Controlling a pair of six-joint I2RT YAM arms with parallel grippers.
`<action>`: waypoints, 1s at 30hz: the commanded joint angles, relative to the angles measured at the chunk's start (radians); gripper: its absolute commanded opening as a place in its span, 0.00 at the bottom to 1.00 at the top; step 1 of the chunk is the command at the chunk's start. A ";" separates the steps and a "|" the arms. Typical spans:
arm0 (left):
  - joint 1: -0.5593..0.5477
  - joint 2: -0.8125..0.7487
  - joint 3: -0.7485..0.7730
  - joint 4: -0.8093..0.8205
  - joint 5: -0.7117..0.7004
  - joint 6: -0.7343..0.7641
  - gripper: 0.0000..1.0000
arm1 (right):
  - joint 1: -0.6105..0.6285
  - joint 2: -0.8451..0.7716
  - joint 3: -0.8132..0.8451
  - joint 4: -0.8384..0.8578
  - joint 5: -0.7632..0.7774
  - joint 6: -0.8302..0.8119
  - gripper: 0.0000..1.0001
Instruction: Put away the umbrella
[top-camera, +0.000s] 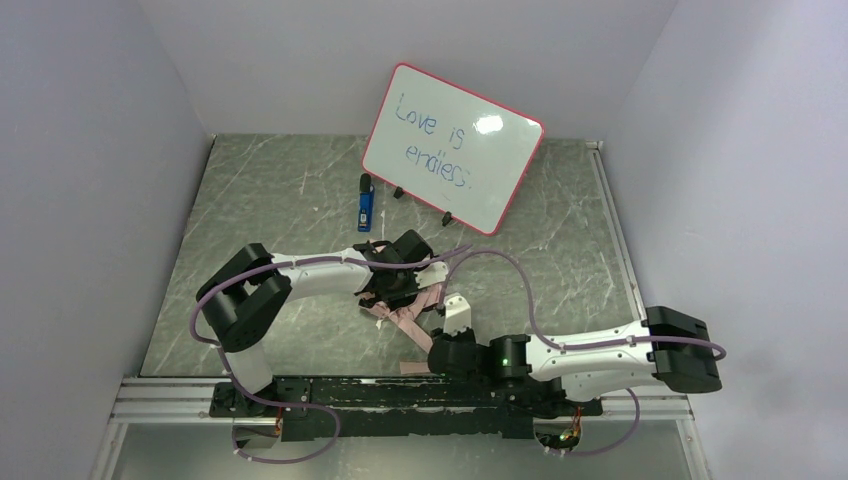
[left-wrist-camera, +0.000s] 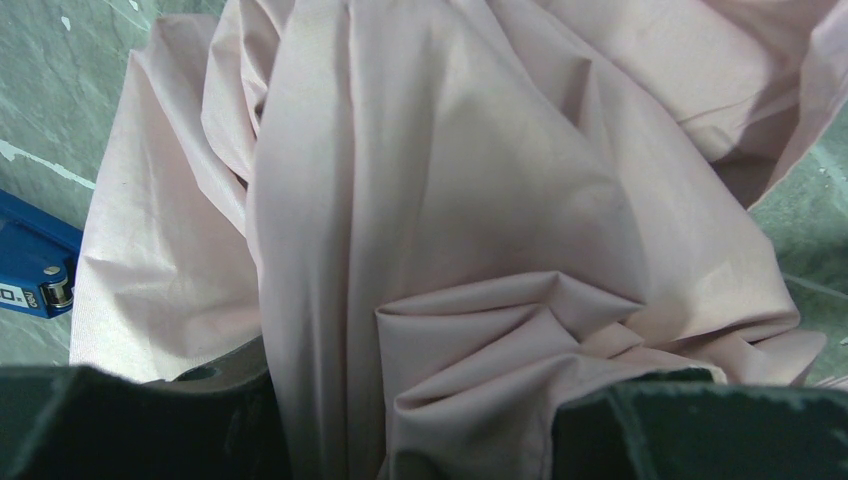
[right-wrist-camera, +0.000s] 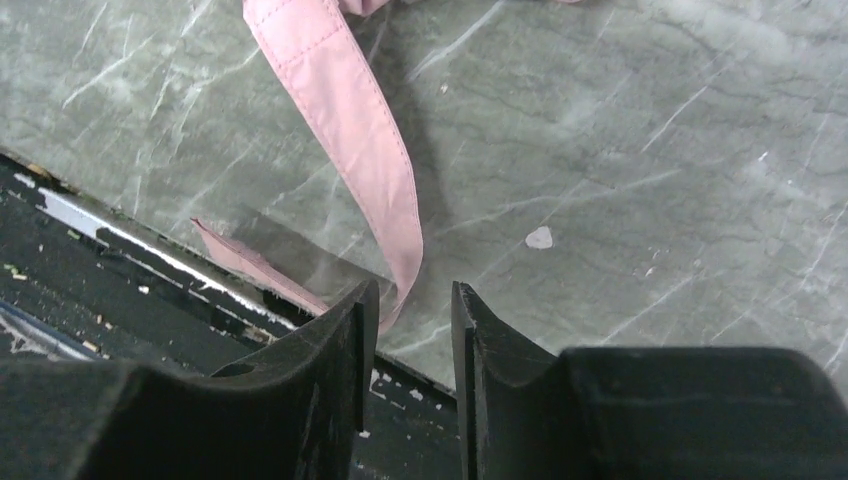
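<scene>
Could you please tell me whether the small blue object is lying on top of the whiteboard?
No, the small blue object lies flat on the table, beside the lower left corner of the whiteboard.

Umbrella (left-wrist-camera: 480, 200): pale pink canopy fabric, crumpled in long folds, fills most of the view. Left gripper (left-wrist-camera: 420, 400) at near edge; dark fingers (left-wrist-camera: 120, 420) stand either side of the bunched cloth, which is pressed between them and creased at the right one. Far left, just beside the fabric: blue object (left-wrist-camera: 30, 265) with small metal fitting. Green marbled table (left-wrist-camera: 60, 90) shows at both sides.
</scene>
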 joint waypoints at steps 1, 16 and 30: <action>0.020 0.087 -0.068 -0.072 -0.017 0.023 0.05 | -0.001 -0.030 -0.015 -0.032 -0.084 0.011 0.36; 0.021 0.085 -0.068 -0.072 -0.021 0.022 0.05 | 0.102 -0.078 -0.043 -0.140 -0.098 0.145 0.32; 0.020 0.093 -0.071 -0.072 -0.021 0.020 0.05 | 0.096 0.051 -0.055 0.113 -0.027 0.118 0.35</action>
